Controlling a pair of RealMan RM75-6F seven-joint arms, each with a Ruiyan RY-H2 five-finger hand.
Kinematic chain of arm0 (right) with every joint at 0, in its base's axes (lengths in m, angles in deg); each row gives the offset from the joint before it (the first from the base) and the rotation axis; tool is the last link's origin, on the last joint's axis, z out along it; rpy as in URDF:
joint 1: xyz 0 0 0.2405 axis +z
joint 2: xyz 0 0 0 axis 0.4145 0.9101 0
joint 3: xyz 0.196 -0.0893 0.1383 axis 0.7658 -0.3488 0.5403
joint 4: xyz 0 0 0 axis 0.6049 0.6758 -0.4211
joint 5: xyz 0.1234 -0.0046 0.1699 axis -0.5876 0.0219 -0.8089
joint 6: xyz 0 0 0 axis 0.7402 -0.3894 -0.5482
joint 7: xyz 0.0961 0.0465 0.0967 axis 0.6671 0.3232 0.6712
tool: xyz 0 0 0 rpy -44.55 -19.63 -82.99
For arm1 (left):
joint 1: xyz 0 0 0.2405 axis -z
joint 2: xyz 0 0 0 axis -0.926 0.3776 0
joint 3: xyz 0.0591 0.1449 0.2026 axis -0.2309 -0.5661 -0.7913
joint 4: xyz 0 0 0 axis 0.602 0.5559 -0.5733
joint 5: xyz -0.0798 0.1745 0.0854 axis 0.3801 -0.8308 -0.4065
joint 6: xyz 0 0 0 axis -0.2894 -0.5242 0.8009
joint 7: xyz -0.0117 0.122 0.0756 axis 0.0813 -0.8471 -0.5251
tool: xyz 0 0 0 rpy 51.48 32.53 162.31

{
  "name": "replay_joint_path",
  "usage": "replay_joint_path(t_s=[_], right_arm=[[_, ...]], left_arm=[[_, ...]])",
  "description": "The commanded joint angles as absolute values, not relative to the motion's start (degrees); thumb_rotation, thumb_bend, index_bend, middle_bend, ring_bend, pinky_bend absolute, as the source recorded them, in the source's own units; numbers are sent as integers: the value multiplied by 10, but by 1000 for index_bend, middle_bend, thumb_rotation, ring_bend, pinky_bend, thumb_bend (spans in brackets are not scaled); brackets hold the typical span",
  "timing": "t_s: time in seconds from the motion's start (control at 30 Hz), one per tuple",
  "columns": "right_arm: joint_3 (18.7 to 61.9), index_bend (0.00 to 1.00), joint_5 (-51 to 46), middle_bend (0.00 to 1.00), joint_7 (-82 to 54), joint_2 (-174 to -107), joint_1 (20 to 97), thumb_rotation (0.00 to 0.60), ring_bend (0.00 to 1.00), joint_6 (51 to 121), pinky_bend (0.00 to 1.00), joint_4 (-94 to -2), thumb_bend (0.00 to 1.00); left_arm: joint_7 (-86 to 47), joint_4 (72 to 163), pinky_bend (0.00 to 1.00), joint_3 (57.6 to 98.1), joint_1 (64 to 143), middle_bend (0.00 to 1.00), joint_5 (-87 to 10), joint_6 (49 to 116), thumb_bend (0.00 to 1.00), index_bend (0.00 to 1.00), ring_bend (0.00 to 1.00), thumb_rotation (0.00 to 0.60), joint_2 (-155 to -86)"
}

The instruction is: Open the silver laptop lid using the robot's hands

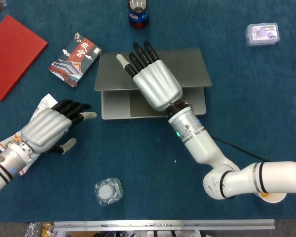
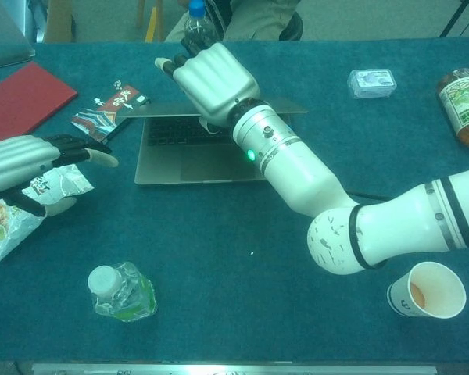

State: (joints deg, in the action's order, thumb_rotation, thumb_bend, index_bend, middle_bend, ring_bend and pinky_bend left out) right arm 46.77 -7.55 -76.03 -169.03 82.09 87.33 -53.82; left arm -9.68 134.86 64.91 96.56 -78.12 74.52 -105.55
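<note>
The silver laptop stands ajar, its lid [image 1: 193, 69] [image 2: 291, 106] lifted a little above the keyboard base [image 1: 117, 106] [image 2: 189, 169]. My right hand [image 1: 156, 85] [image 2: 213, 81] lies over the middle of the lid with its fingers stretched toward the hinge side. It holds the lid, thumb under its front edge, and whether the palm presses on the lid is unclear. My left hand [image 1: 47, 128] [image 2: 22, 161] hovers to the left of the laptop, fingers spread and pointing at the base's left edge, a short gap away.
A snack bag [image 2: 1, 220] lies under my left hand. A red book [image 1: 12, 52], a card pack [image 1: 76, 54] and a blue-capped bottle [image 1: 138, 12] sit behind. A water bottle [image 2: 121, 291] lies near the front edge. A paper cup [image 2: 426, 289], a small box [image 1: 262, 33] and a brown bottle [image 2: 463, 105] stand right.
</note>
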Motion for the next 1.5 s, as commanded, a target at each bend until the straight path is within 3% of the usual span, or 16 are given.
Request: replay_joint_path(t_s=[0.03, 1.03, 1.5], right_arm=[[468, 116, -76, 211, -761, -1691, 822, 600, 42, 874, 111, -537, 282], [470, 116, -83, 211, -759, -1689, 835, 600, 43, 879, 111, -539, 283], [505, 116, -101, 210, -757, -1657, 844, 600, 43, 886, 111, -544, 283]], left_arm=[[-108, 1345, 70, 654, 978, 80, -767, 728, 417, 142, 81, 600, -1070], [-145, 1280, 70, 653, 1033, 84, -676, 638, 416, 142, 81, 600, -1166], [-152, 1279, 70, 643, 1036, 86, -666, 643, 417, 142, 81, 600, -1167]])
